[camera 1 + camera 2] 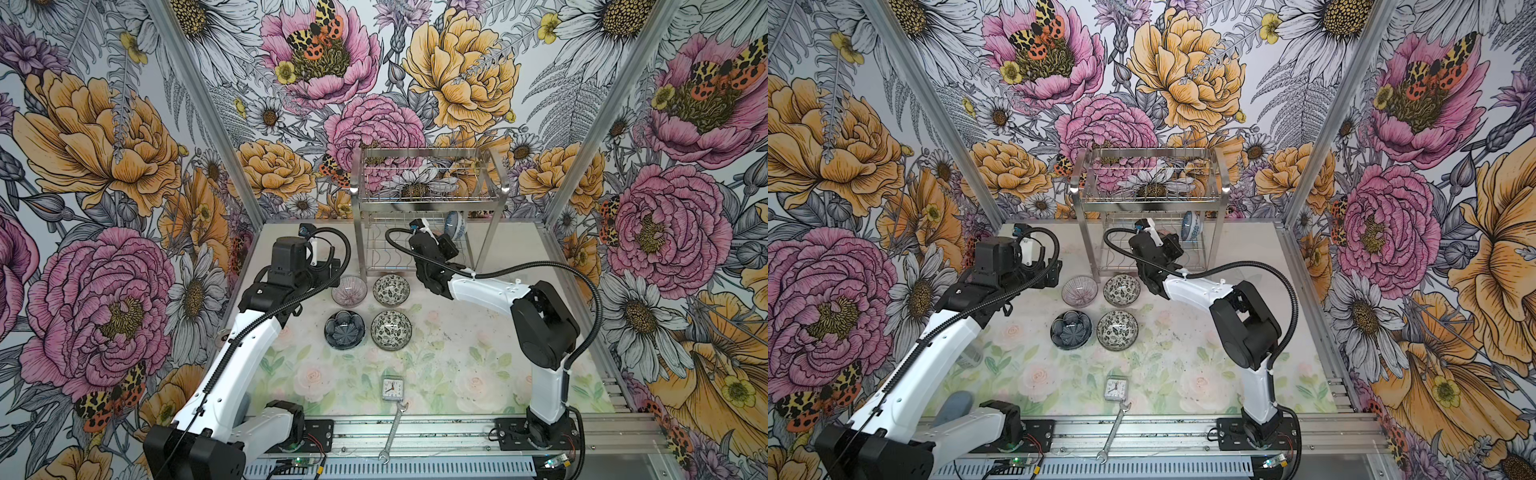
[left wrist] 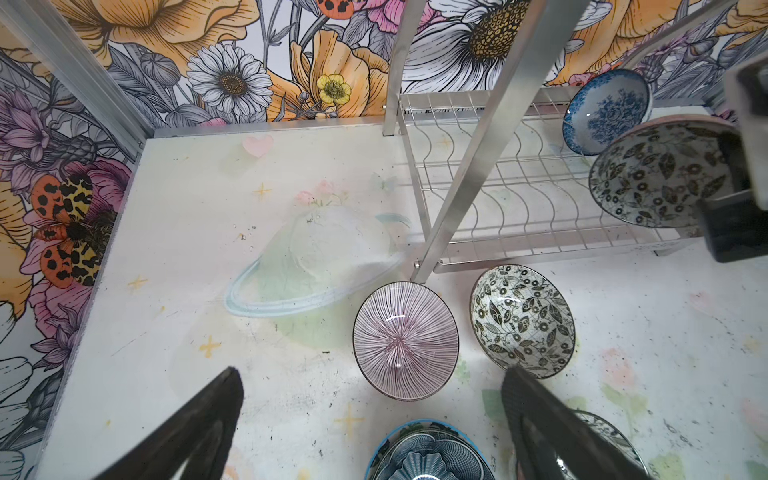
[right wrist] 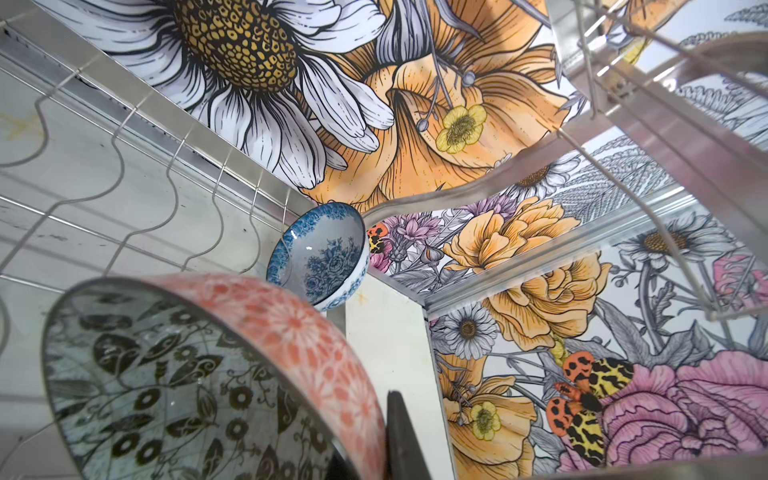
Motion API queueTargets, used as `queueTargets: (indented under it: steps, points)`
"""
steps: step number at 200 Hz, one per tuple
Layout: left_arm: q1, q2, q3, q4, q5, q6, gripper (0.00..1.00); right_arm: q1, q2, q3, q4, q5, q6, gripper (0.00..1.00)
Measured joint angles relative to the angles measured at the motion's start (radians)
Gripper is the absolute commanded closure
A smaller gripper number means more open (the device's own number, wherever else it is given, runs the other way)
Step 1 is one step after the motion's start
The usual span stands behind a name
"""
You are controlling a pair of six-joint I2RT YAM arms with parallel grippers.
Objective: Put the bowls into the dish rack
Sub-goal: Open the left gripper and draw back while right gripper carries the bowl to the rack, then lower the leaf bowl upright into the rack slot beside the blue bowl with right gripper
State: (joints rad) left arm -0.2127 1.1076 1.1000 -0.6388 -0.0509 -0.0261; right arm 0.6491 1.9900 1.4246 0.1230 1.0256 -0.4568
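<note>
My right gripper (image 2: 733,162) is shut on the rim of a floral bowl (image 3: 187,382): black-and-white leaf pattern inside, coral-pink outside. One finger (image 3: 399,436) sits on the outer wall, and the other is inside the bowl. I've got the bowl tipped on edge under the upper basket of the dish rack (image 1: 428,202), over the wavy wires of the lower tier (image 2: 498,199). I can't tell whether it touches the wires.

A blue-white bowl (image 1: 454,224) stands on edge in the lower tier at its far right end, just beside the bowl I'm holding. The upper basket looks to hold no bowls.

My left gripper (image 2: 370,376) is wide open and holds nothing. It hangs over the counter (image 1: 436,361) left of the rack, near the pink striped bowl (image 1: 349,290).

Four bowls sit upright on the counter in a square in front of the rack:
- The pink striped one is back left.
- A black-white floral bowl (image 1: 391,289) is back right.
- A dark blue petal bowl (image 1: 344,329) is front left.
- A second floral bowl (image 1: 390,330) is front right.

A small clock (image 1: 390,388) and a wrench (image 1: 392,432) lie at the near edge, well apart from the bowls.
</note>
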Motion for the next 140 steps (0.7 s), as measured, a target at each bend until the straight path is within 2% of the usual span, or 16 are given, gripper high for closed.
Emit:
queueTargets:
  steps: [61, 140]
  points:
    - [0.000, -0.019, 0.000, 0.000, 0.005, 0.000, 0.01, -0.028, 0.197, 0.220, 0.170, 0.039, -0.253, 1.00]
    - [0.000, -0.022, 0.000, 0.000, 0.011, 0.000, 0.01, -0.090, 0.418, 0.472, 0.233, 0.065, -0.439, 1.00]
